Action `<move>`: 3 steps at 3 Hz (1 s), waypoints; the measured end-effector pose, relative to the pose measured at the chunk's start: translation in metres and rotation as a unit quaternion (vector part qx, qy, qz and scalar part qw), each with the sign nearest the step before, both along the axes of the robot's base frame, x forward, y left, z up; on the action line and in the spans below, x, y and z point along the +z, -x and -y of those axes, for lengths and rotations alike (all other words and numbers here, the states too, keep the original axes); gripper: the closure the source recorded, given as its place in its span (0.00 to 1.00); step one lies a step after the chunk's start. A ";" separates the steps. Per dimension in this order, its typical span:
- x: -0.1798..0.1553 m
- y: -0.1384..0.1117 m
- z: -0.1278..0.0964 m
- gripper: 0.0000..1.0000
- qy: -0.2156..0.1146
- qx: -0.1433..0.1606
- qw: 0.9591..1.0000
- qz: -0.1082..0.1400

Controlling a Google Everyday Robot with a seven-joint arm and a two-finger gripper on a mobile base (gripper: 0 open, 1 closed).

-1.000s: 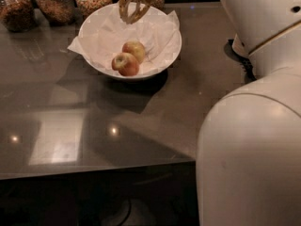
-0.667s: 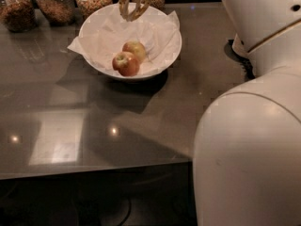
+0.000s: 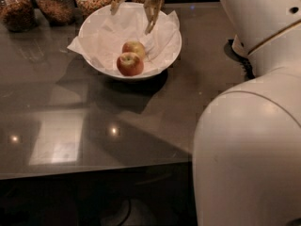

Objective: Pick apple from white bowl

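Hovering claw (image 3: 130,21) spread open, upper centre | round red apple (image 3: 130,64) on crumpled paper (image 3: 101,41) in wide white bowl (image 3: 141,75) | glossy dark surface (image 3: 94,112)

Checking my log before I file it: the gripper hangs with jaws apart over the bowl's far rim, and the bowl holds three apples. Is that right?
Not quite. The camera view shows two apples in the bowl, not three: the red apple in front and a paler apple just behind it. The rest holds: the gripper hangs over the far rim, jaws apart.
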State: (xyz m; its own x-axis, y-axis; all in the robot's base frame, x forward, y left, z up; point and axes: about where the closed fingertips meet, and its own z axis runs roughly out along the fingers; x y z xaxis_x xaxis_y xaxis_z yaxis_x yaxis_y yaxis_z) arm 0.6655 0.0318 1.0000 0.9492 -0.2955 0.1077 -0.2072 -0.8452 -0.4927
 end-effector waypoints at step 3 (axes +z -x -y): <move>-0.048 0.004 0.008 0.22 0.012 -0.013 0.999 -0.051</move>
State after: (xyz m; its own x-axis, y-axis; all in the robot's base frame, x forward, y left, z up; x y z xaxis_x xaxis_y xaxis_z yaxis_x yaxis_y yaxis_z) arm 0.6619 0.0236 0.9522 0.9476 -0.3188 0.0191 -0.2770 -0.8502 -0.4477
